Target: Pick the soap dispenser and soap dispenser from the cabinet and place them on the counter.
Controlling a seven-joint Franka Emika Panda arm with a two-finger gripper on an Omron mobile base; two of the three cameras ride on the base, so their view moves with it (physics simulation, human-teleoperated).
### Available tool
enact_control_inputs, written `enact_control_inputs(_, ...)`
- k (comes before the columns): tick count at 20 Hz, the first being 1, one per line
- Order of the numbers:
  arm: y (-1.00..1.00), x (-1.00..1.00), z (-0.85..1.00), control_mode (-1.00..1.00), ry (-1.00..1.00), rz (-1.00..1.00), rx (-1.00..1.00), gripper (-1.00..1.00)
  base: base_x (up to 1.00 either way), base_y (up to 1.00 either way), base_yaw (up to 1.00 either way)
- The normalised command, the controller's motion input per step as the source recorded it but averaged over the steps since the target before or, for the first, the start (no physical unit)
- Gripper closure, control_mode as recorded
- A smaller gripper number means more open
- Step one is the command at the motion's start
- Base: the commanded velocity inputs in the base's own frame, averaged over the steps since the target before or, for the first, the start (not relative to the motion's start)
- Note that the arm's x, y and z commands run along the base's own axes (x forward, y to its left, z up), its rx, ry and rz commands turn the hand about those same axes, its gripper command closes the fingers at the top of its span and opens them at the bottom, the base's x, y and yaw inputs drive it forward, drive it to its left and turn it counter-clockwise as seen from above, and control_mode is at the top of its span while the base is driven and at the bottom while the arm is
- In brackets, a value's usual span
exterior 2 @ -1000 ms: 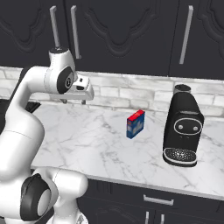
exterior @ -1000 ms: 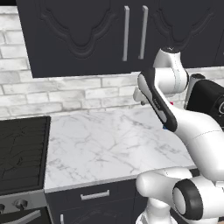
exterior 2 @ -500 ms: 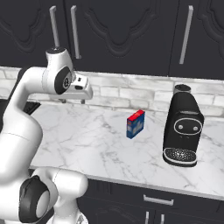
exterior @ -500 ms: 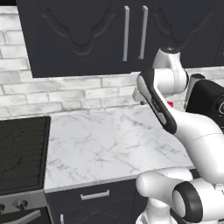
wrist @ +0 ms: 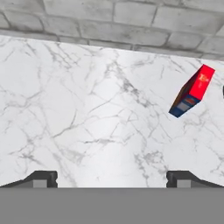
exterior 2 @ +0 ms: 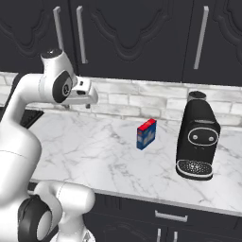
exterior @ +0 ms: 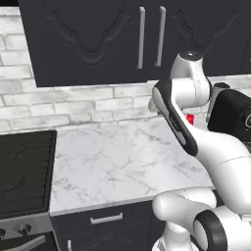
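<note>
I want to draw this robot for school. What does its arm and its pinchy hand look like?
The arm is glossy white, built from fat rounded tubes. Its joints are dark grey rings and caps, and a long dark stripe runs down one link. The gripper is a white block ending in two small dark, boxy fingertips. No cables or lettering show.

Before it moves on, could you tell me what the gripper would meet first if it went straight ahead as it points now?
Most likely the bare marble counter, left of the red-and-blue box. The open gripper looks down at it, though depth is unclear.

Box (exterior 2: 146,134) on counter (exterior 2: 94,151), coffee machine (exterior 2: 197,137) right of it, cabinet (exterior 2: 137,38) above
</note>
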Motion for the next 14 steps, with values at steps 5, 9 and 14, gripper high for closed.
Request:
enact_control_inputs(5,0.0,-0.01,0.27,-1.0,-0.05,0.0,0.01,-1.0,0.0,0.0,0.0)
enact_control_inputs(9,0.0,-0.02,0.27,-1.0,-0.02,0.0,0.03,-1.0,0.0,0.0,0.0)
enact_control_inputs(14,0.04,-0.1,0.28,-1.0,-0.05,0.0,0.0,-1.0,0.0,0.0,0.0)
